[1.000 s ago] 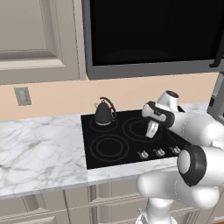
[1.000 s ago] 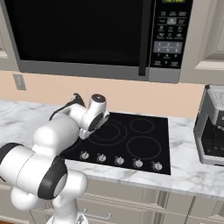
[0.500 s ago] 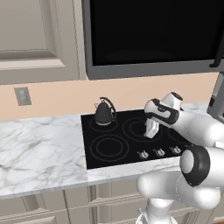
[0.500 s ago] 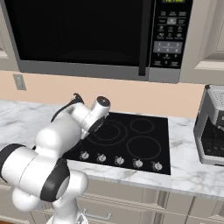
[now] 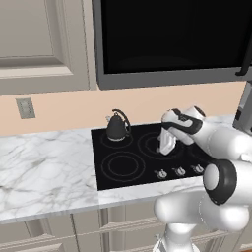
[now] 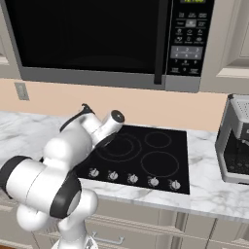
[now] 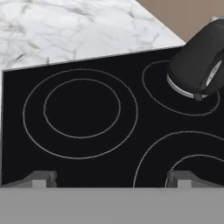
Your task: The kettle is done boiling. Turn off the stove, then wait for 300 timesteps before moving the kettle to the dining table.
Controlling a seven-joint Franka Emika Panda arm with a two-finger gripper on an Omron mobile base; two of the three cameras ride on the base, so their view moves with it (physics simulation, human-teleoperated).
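text: none legible | microwave keypad (image 6: 187, 43): markings too small to read

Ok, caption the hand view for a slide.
Open jaws above the stove, the kettle on a far burner.

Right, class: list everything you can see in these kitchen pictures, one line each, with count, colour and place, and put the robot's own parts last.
kettle: one, dark grey, on the back left burner of the stove.
stove: one, black glass, set in the counter.
knobs: five, silver, along the stove's front edge.
counter: one, white-grey marble, either side of the stove.
microwave: one, black, above the stove.
wall outlet: one, pale, on the peach wall left of the kettle.
coffee machine: one, silver, on the counter right of the stove.
cabinets: beige, above and below the counter.
gripper: one, dark tips apart, over the stove, holding nothing.
arm: one, white with dark joints.
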